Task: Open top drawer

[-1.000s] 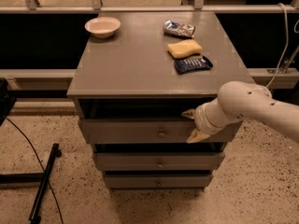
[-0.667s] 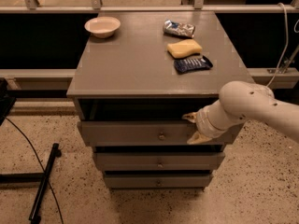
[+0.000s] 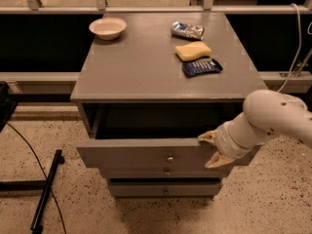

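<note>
Speckled floor; top drawer (image 3: 136, 153) ajar, interior dark; gripper (image 3: 210, 150) at right front.

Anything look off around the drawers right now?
Only one thing: the gripper sits against the top drawer front well right of its knob, not on it. Nothing looks spilled or damaged.

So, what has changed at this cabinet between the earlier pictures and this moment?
The top drawer has slid further out toward the camera, so more of its dark interior shows. The claw, hooked over the top edge of the right part of the drawer front, has come back with it; nothing was newly grasped or released. The bowl, yellow sponge, foil packet and blue packet stayed in place.
</note>
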Tool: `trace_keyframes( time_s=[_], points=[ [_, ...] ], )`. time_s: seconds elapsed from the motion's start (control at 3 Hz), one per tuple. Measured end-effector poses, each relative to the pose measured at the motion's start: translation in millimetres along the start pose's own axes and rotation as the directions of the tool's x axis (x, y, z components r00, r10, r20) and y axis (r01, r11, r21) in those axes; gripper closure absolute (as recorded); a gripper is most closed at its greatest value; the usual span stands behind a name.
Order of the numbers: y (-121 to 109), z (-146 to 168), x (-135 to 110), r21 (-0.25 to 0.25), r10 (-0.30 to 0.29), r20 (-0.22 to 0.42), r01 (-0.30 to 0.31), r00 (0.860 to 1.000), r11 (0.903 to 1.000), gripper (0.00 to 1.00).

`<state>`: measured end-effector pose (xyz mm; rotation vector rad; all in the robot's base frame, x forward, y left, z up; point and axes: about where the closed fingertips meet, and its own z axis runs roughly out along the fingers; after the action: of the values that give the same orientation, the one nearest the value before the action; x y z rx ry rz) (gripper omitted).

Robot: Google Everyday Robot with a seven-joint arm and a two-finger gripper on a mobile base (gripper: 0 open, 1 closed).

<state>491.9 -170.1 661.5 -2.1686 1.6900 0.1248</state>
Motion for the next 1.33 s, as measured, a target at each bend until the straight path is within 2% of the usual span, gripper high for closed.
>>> trace_keyframes(
  time_s=[0.33,0.67,1.0,1.33],
  points=[
    [39.7,-31.5,-4.9,-0.056,0.014,-0.011,-0.015,1.0,0.9983,0.48],
    [60.5,-56.1,-11.1,-0.085,0.016,-0.022,-0.018,1.0,0.9962,0.33],
    [57.4,-71.0,-20.6,-0.056,-0.011,-0.011,0.01,1.0,0.9984,0.13],
    [34.6,-77.1,-26.0,-0.028,-0.038,-0.026,0.037,0.999,0.9989,0.09]
  ],
)
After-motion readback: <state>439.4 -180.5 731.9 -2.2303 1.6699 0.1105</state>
